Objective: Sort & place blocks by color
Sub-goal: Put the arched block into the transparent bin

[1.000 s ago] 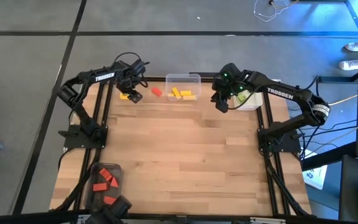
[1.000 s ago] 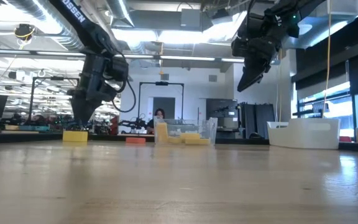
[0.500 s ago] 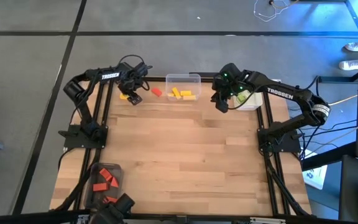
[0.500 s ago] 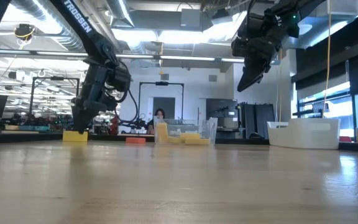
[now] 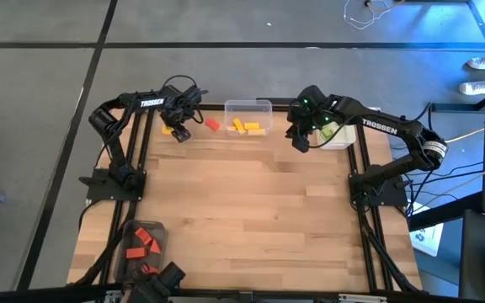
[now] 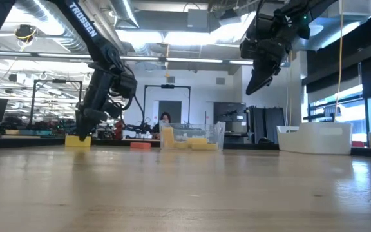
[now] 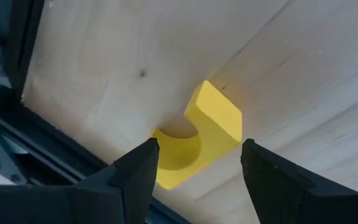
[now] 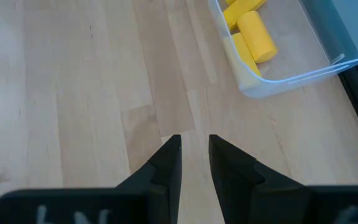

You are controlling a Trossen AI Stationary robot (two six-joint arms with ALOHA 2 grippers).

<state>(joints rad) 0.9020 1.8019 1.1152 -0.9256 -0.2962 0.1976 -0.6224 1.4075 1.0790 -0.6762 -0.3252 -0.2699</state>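
The left gripper (image 5: 178,131) hangs low over the far left corner of the table (image 5: 259,210), its fingers (image 7: 135,177) spread wide with nothing between them. The yellow arch (image 7: 197,134) lies on the wood just ahead of the fingertips, in line with the gap between them but not touched. A red block (image 5: 212,124) rests just beside this gripper, between it and the clear bin (image 5: 248,106), which holds several yellow blocks (image 5: 247,127).

The right gripper (image 5: 301,139) is raised well above the table, to the other side of that bin. Its fingers (image 8: 166,165) stand close together with a narrow gap, gripping nothing; bare wood shows below them, and the bin with its yellow blocks lies a little ahead. A white bin (image 5: 340,135) sits just behind this gripper. More red blocks (image 5: 144,242) fill a container (image 5: 129,229) at the near left corner, well apart from both grippers.
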